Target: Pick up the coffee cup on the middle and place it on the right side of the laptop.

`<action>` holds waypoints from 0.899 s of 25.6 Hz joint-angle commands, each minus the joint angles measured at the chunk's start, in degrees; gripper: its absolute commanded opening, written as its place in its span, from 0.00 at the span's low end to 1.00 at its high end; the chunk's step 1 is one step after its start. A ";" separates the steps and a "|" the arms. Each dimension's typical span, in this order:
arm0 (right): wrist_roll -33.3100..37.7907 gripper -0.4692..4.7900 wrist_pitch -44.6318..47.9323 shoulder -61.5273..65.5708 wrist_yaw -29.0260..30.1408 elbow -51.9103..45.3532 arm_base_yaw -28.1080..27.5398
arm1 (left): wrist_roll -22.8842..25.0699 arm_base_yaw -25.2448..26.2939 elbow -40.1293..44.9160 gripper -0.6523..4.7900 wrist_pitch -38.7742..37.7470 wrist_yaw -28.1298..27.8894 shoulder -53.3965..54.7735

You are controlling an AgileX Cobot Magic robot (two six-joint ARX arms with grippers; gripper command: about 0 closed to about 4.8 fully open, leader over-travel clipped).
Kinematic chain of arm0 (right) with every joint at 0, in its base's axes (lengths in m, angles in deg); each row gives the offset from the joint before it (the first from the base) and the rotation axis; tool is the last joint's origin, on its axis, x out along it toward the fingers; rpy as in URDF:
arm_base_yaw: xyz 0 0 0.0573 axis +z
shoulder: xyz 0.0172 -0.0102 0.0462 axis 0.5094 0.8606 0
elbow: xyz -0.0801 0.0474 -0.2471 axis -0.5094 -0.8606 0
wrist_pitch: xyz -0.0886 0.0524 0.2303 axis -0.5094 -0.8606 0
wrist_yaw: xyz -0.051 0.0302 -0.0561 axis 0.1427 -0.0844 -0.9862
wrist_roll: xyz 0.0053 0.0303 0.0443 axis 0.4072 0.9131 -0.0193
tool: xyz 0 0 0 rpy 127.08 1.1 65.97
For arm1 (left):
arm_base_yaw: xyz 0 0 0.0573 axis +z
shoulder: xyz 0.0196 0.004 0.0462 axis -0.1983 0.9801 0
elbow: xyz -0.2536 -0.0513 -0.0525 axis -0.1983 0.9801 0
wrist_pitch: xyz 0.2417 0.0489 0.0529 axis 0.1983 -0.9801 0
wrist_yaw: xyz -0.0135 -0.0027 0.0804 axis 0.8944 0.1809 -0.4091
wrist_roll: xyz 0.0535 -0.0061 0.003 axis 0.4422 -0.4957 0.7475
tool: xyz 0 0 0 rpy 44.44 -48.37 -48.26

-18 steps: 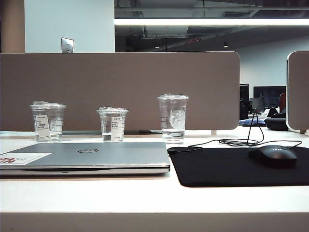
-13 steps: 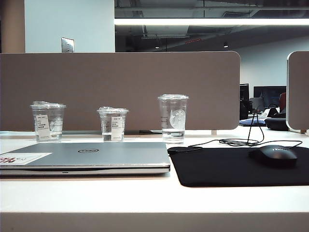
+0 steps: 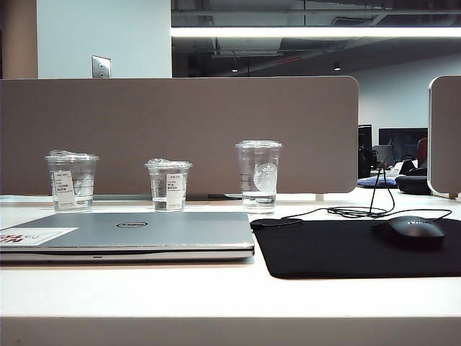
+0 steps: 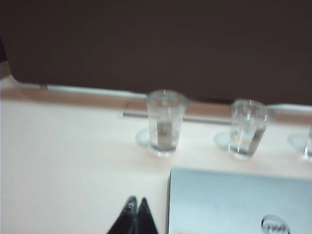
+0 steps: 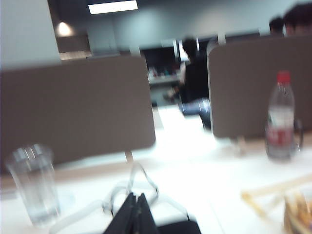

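The coffee cup (image 3: 168, 185), short and clear with a white label, stands in the middle of a row of three cups behind the laptop (image 3: 137, 234); it also shows in the left wrist view (image 4: 247, 127). The silver laptop (image 4: 234, 202) lies closed and flat. My left gripper (image 4: 137, 200) is shut and empty, hovering over bare table beside the laptop's edge, well short of the cups. My right gripper (image 5: 135, 196) is shut and empty, over the mouse pad's corner (image 5: 178, 227). Neither gripper shows in the exterior view.
A similar short cup (image 3: 71, 181) stands left of the coffee cup and a taller logo cup (image 3: 258, 175) right of it. A black mouse pad (image 3: 338, 249) with a mouse (image 3: 409, 232) and cable lies right of the laptop. A divider panel (image 3: 180, 133) backs the table. A water bottle (image 5: 279, 122) stands far right.
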 commanded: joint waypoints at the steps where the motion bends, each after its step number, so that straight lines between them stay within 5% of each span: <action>1: -0.31 0.08 -0.59 4.70 0.09 7.08 0.02 | 0.20 0.00 -6.51 0.11 0.94 1.88 6.78; 5: -0.66 0.08 0.00 17.20 0.50 18.64 0.04 | 0.15 -0.02 -16.55 0.11 0.46 5.29 16.44; 11: -8.90 0.08 -1.90 40.02 13.84 33.70 0.74 | -0.04 -0.92 -27.17 0.11 0.33 9.44 32.11; 15: -13.42 0.08 -11.21 52.57 16.11 44.92 5.22 | 0.28 -6.91 -30.42 0.11 0.90 9.35 42.32; 20: -13.68 0.08 -14.91 61.24 27.26 51.28 5.92 | 3.67 -13.05 -30.88 0.13 8.17 6.62 52.89; 21: -13.68 0.08 -14.82 61.79 27.17 51.63 5.92 | 3.67 -13.53 -30.88 0.20 9.66 6.60 54.31; 22: -13.68 0.08 -14.49 62.55 27.15 52.06 5.92 | 3.65 -13.79 -30.88 0.62 13.46 6.95 57.70; 23: -13.68 0.08 -14.38 62.84 27.12 52.22 5.92 | 3.65 -13.79 -30.88 0.83 15.47 7.65 59.34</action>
